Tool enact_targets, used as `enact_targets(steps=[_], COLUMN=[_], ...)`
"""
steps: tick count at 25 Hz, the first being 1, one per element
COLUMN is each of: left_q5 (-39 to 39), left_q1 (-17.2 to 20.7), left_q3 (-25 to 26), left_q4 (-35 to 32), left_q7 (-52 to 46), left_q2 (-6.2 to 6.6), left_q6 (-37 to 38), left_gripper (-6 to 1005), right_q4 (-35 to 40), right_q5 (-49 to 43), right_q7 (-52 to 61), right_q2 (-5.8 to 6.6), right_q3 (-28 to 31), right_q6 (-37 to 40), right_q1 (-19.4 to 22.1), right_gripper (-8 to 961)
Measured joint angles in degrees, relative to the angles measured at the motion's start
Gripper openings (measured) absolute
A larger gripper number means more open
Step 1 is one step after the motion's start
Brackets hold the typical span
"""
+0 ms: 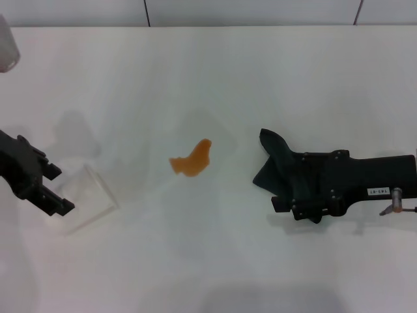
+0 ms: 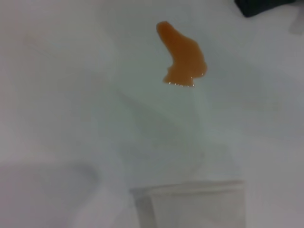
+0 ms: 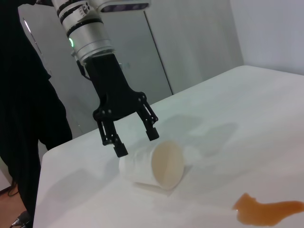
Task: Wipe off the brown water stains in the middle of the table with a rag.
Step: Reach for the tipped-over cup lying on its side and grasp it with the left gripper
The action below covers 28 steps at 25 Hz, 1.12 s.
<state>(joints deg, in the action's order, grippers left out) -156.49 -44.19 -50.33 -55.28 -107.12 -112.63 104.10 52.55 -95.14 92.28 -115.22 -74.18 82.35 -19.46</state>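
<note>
The brown water stain [image 1: 190, 161] is a small orange-brown blotch in the middle of the white table [image 1: 215, 261]. It also shows in the left wrist view [image 2: 183, 54] and in the right wrist view [image 3: 268, 211]. My right gripper [image 1: 290, 186] is shut on the dark rag [image 1: 273, 160], to the right of the stain and apart from it. A corner of the rag [image 2: 261, 5] shows in the left wrist view. My left gripper [image 1: 55, 189] [image 3: 135, 140] is open at the table's left, just over the closed end of a tipped cup.
A pale cream cup [image 1: 88, 199] [image 3: 152, 166] lies on its side by my left gripper, mouth toward the stain; it also shows in the left wrist view [image 2: 190, 204]. A pale part of my left arm shows at the back left corner.
</note>
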Motion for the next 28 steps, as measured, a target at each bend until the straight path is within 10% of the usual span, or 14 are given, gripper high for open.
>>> enact_targets(steps=[28], left_q5=[-1.31], left_q1=[-0.29], left_q3=[-1.4], left_q4=[2.32], left_q7=[0.27], left_q2=[-2.53], left_q6=[-4.29], left_gripper=[809], right_q4=[-0.77], right_q5=[0.05], right_q7=[-0.19], right_q2=[0.0], right_q3=[0.17], right_q6=[0.09], right_q1=[0.09], right_gripper=[856])
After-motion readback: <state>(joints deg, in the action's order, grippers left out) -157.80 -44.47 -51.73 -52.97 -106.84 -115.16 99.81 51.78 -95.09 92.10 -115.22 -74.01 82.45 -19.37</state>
